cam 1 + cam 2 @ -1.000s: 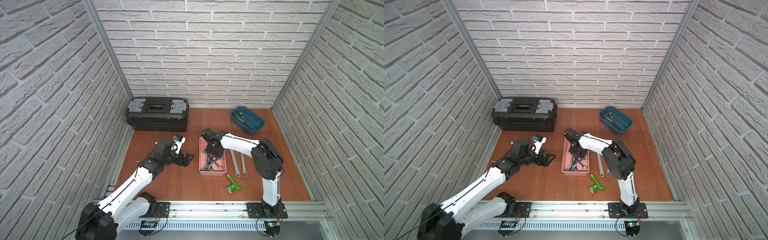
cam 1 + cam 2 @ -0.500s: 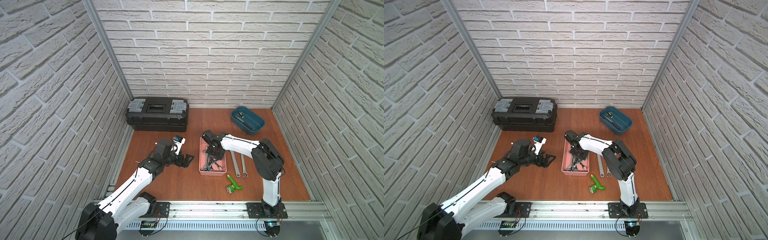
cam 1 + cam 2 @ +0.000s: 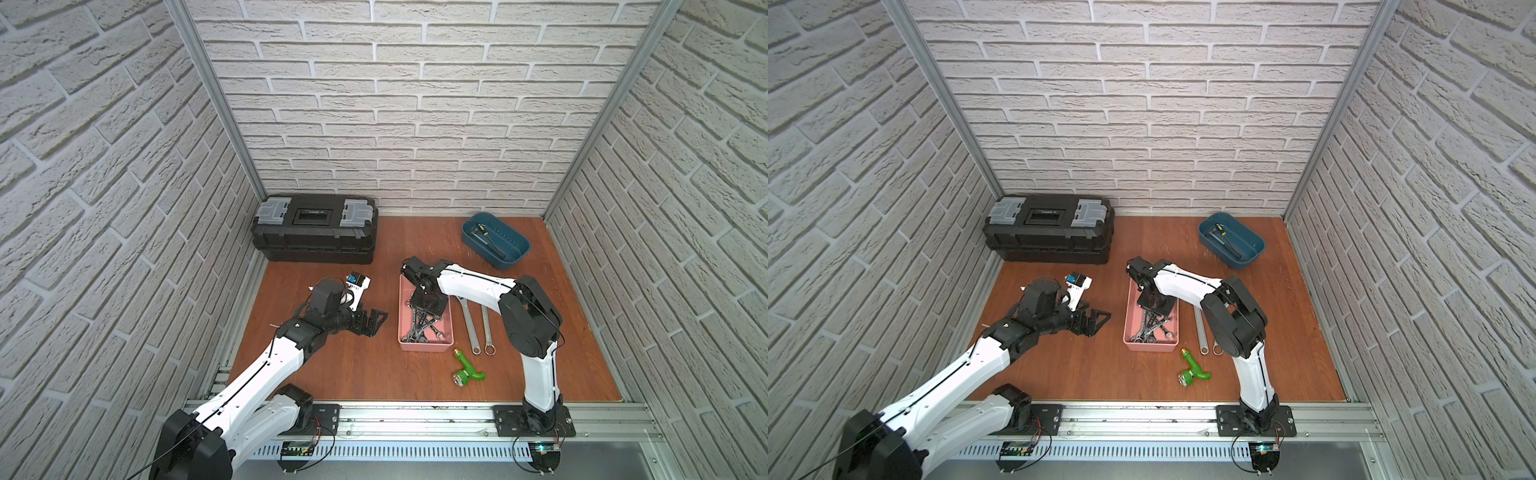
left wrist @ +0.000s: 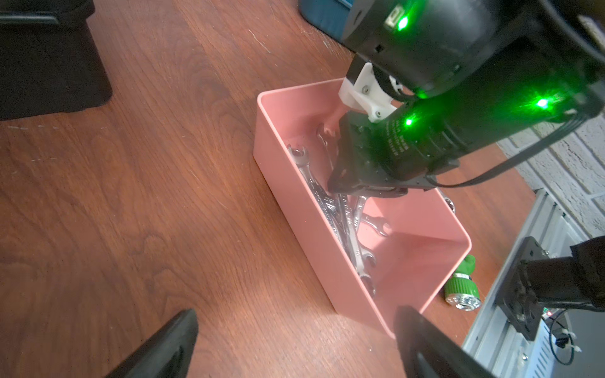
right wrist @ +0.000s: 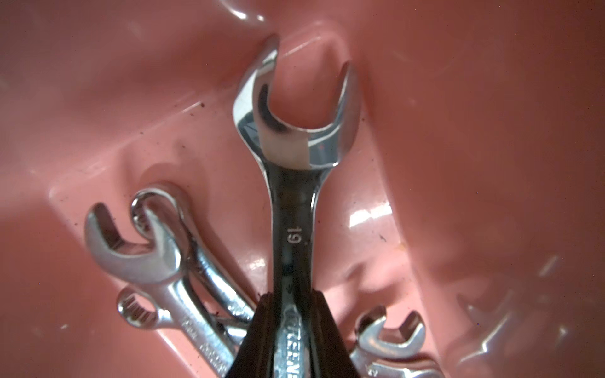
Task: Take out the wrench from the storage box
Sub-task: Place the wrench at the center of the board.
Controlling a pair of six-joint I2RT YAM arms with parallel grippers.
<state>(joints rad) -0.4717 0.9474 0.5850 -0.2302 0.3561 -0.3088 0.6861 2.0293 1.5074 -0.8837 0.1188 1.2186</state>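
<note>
**Containers.** The storage box [image 3: 426, 347], pink and lidless, stands mid-table. It holds a heap of chrome spanners. The wrench [image 5: 291, 196], stamped 19, lies within the box. Its open-end head is close to a pink wall; contact there cannot be judged. The other wrenches [image 5: 147, 258] lie crossed beneath and beside it.

The teal tray [image 3: 516, 250] stands at the far right corner and holds small dark-handled tools [image 3: 490, 243] of a kind too small to tell. The black toolbox [image 3: 313, 239] stands at the far left against the wall, lid down.

**Tools.** The right gripper [image 5: 289, 302] reaches down into the far half of the box. Its fingers [image 5: 258, 330] are pressed on both sides of the wrench's shank, just below the stamp. The left gripper [image 3: 372, 322] hangs above the table [image 3: 353, 374] just left of the box. It stands wide apart with nothing between its fingers.

**Surroundings and obstructions.**
- The right wrist covers the far half of the box in both top views.
- Two long wrenches [image 3: 470, 324] lie parallel on the table, between the box and the right arm.
- A green fitting [image 3: 468, 372] lies near the box's near right corner, apart from it.
</note>
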